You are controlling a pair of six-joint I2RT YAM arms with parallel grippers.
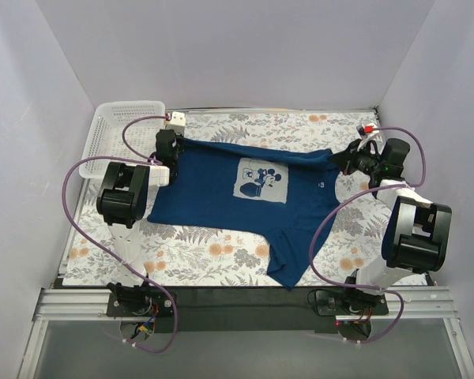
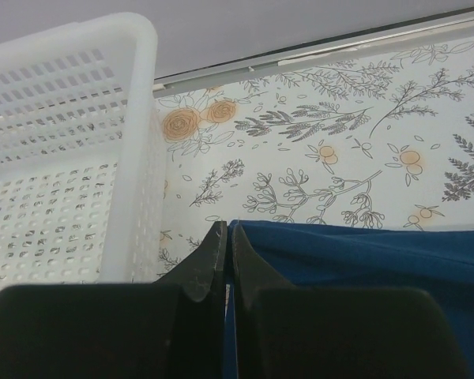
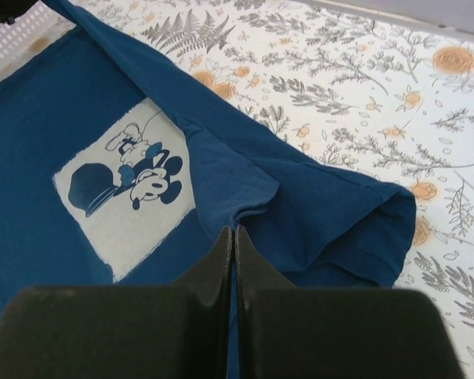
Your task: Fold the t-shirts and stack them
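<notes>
A dark navy t-shirt (image 1: pixel 245 205) with a pale chest graphic (image 1: pixel 261 181) lies spread on the floral table cover, one end trailing toward the front edge. My left gripper (image 1: pixel 171 147) is shut on the shirt's far left edge; in the left wrist view the blue cloth (image 2: pixel 363 257) runs between the closed fingers (image 2: pixel 213 253). My right gripper (image 1: pixel 349 158) is shut on the shirt's far right edge; in the right wrist view the cloth (image 3: pixel 316 205) bunches at the closed fingertips (image 3: pixel 221 245), with the graphic (image 3: pixel 126 185) to the left.
A white plastic lattice basket (image 1: pixel 120 136) stands at the far left corner, close to my left gripper, and fills the left of the left wrist view (image 2: pixel 63 158). Grey walls enclose the table on three sides. The floral cover (image 1: pixel 197 253) shows around the shirt.
</notes>
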